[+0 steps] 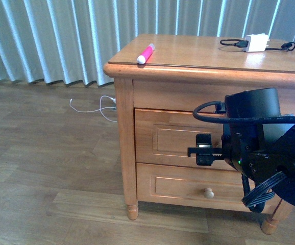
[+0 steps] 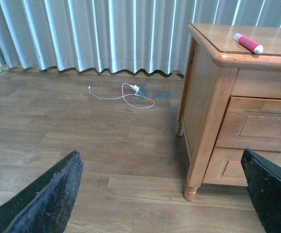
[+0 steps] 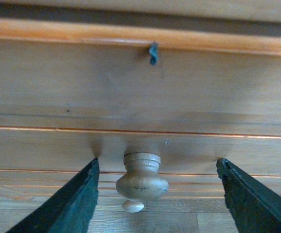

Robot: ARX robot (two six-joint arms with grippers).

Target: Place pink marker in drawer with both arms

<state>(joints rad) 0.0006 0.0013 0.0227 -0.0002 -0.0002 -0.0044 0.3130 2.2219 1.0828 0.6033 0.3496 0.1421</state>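
On the front view, the honey-coloured wooden cabinet (image 1: 124, 132) fills the right half of the frame. It stands on a brown plank floor (image 1: 45, 168), with pale pleated curtains (image 1: 60, 35) across the top. The pink marker (image 1: 145, 53) lies on the cabinet top at upper centre, near the front left corner, white cap toward me. A white charger (image 1: 256, 43) with a black cable sits at the upper right, well apart from the marker. The top drawer (image 1: 173, 138) is closed, and so is the lower drawer (image 1: 178, 186) beneath it. My right arm (image 1: 262, 148) bulks in the lower right, in front of the top drawer. A white cord (image 1: 99, 108) trails on the floor beside the cabinet.

From the left wrist view, the left gripper (image 2: 160, 194) is spread wide and empty, its two fingers (image 2: 48, 199) in the bottom corners over bare floor (image 2: 82, 136). The cabinet is at the right, with the marker (image 2: 248, 42) on its top at the upper right. A white cord (image 2: 126, 94) loops on the floor at mid-frame, just below the curtains (image 2: 106, 34).

From the right wrist view, the drawer (image 3: 189, 150) front fills the frame. Its round wooden knob (image 3: 141, 179) is at lower centre. The right gripper (image 3: 157, 167) is released, one finger on either side of the knob and neither touching it.
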